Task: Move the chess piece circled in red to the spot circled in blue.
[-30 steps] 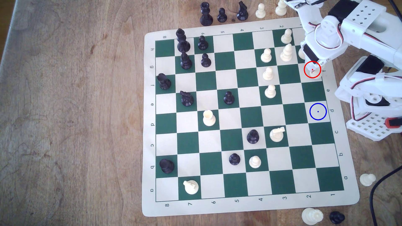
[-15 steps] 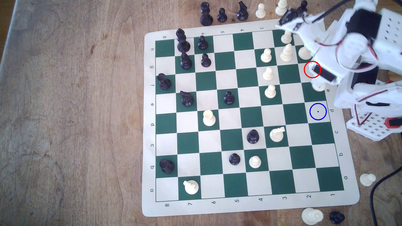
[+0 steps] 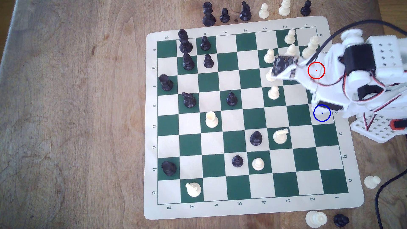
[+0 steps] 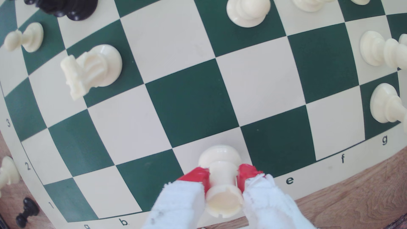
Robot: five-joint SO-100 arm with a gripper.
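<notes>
The chess piece circled in red, a short cream rook (image 4: 222, 199), sits gripped at its waist between the red-tipped fingers (image 4: 199, 176) of my gripper (image 4: 222, 176). Its round base hovers low over or rests on the cream square between the c and e border letters; I cannot tell which. This is the spot circled in blue (image 4: 189, 154). In the exterior view the gripper (image 3: 322, 105) sits at the upper edge of the blue ring (image 3: 322, 113), and the arm hides the rook. The red ring (image 3: 316, 70) now lies over the arm.
A white knight (image 3: 280, 136) and a white pawn (image 3: 273, 92) stand two files in from the blue ring. A tall white piece (image 3: 309, 47) stands farther up the rook's file. The arm's base (image 3: 378, 130) and a black cable (image 3: 383, 187) flank the board's right edge.
The arm has swung from the red-ringed square down the exterior view along the board's right file to the blue ring, carrying the rook with it.
</notes>
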